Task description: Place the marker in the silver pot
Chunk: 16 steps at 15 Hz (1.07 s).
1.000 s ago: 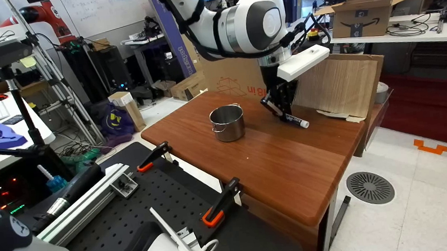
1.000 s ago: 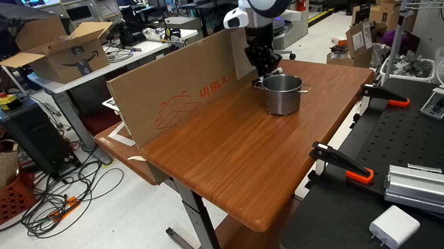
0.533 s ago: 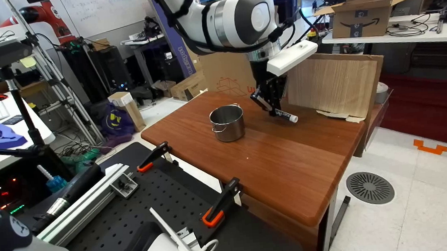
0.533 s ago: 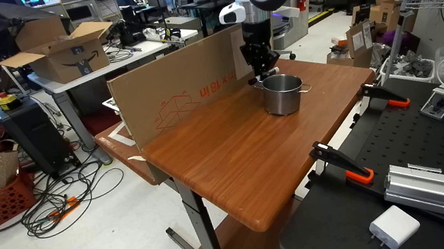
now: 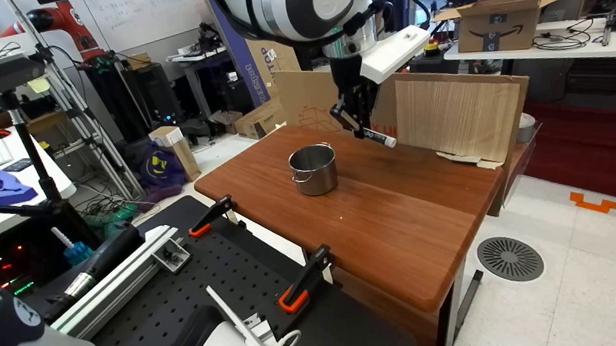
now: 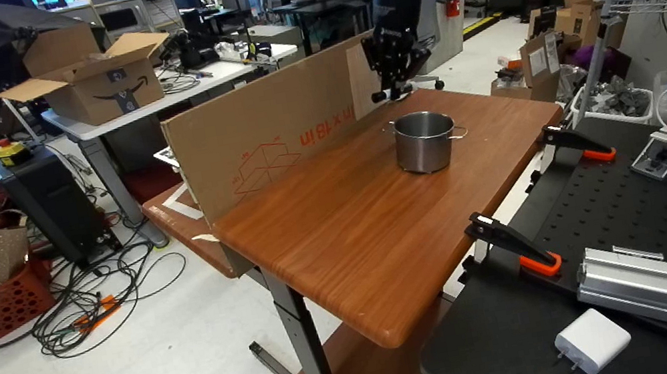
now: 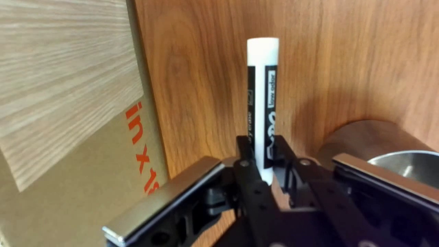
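Note:
The marker [image 5: 382, 137], white with black label panels, is held in my gripper [image 5: 362, 132] above the table, to the right of the pot in an exterior view. In the wrist view my gripper [image 7: 262, 142] is shut on the marker [image 7: 262, 85] near its lower end, and its white end points up the picture. The dark end of the marker [image 6: 397, 91] shows at the gripper [image 6: 391, 88] in an exterior view. The silver pot [image 5: 316, 176] stands upright on the table in both exterior views [image 6: 424, 150]. The pot [image 7: 363, 137] is partly hidden by my gripper in the wrist view.
A cardboard wall [image 6: 296, 125] with a wood-grain panel [image 5: 459, 118] stands along the table's far edge, close to the gripper; the cardboard [image 7: 103, 185] fills the wrist view's left. Clamps [image 5: 303, 279] grip the edge of the black board beside the brown table [image 5: 391, 232]. The pot has side handles.
My gripper has risen with the marker, clear of the tabletop, and moved left towards the pot's side in an exterior view. The marker stays in its grip. The pot has not moved.

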Motion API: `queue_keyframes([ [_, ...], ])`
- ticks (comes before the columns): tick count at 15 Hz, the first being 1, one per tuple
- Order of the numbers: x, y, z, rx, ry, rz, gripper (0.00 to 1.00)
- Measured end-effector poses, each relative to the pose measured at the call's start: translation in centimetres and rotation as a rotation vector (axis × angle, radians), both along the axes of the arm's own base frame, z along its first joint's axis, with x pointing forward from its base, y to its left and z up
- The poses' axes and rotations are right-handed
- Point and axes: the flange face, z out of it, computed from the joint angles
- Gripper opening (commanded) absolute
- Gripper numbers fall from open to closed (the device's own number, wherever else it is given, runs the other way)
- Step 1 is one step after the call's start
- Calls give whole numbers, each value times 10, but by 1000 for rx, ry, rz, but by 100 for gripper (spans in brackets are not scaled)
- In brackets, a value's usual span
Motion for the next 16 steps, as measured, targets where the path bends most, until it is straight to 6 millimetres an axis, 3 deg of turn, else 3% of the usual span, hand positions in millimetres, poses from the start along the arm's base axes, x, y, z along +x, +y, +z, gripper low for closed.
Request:
queue_keyframes([
  [4,-16,-3,17,130,-32,100,5],
  [11,-41,-20,20,315,25,201,5],
  [16,-56,-26,29,348,75,244,5],
])
